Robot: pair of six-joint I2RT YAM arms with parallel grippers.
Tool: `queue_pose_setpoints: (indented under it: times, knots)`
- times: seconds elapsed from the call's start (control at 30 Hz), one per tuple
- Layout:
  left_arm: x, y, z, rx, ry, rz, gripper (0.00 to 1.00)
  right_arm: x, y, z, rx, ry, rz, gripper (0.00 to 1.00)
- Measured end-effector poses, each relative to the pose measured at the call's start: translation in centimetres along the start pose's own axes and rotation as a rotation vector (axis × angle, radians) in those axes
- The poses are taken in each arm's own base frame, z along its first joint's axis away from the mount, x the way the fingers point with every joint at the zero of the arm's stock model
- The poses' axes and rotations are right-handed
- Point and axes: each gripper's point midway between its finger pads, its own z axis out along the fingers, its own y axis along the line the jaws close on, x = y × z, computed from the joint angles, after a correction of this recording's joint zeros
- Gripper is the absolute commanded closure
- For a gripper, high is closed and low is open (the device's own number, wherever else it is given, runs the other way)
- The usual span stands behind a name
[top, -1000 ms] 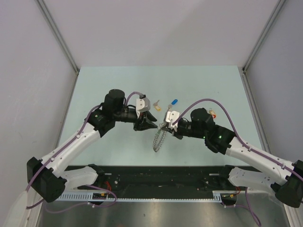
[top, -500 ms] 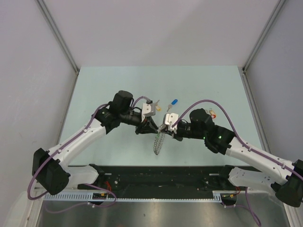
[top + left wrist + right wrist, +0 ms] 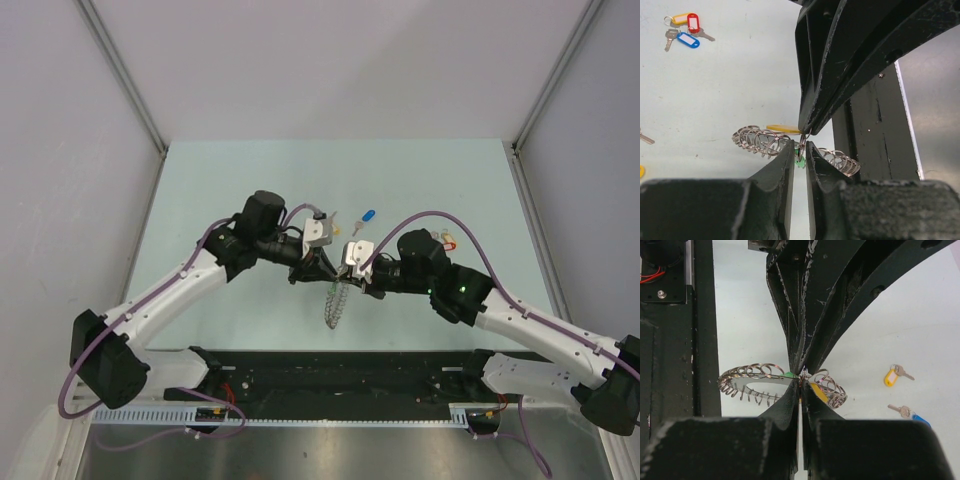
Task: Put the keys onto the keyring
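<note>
The top view hides it from you: left wrist shows the left fingers (image 3: 782, 172) barely apart astride the keyring (image 3: 757, 141). The right fingers (image 3: 786, 406) pinch it.

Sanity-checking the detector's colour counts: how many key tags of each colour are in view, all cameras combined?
Yellow tags: 3
Blue tags: 2
Red tag: 1
Green tag: 1
Total: 7

We see a pale mint tabletop (image 3: 250, 170), plain grey-white walls (image 3: 330, 70) all round, aluminium posts (image 3: 127, 80) at the back corners, and soft even light.
</note>
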Motion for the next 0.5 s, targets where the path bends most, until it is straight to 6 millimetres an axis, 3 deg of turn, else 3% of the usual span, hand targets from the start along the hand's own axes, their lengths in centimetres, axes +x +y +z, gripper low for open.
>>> queue_pose_setpoints:
  times: [0.13,0.23,0.5]
  knots:
    - [0.2,0.01,0.16,0.004,0.006,-0.006,0.86,-0.04,0.05,0.01,-0.002,-0.001,-0.001,1.0]
    - [0.33,-0.04,0.2,0.007,0.01,-0.011,1.0,-0.06,0.14,0.03,-0.004,-0.001,-0.003,1.0]
    - [0.3,-0.12,0.13,-0.002,0.017,-0.021,0.99,0.06,0.06,0.0,0.002,0.007,-0.002,1.0]
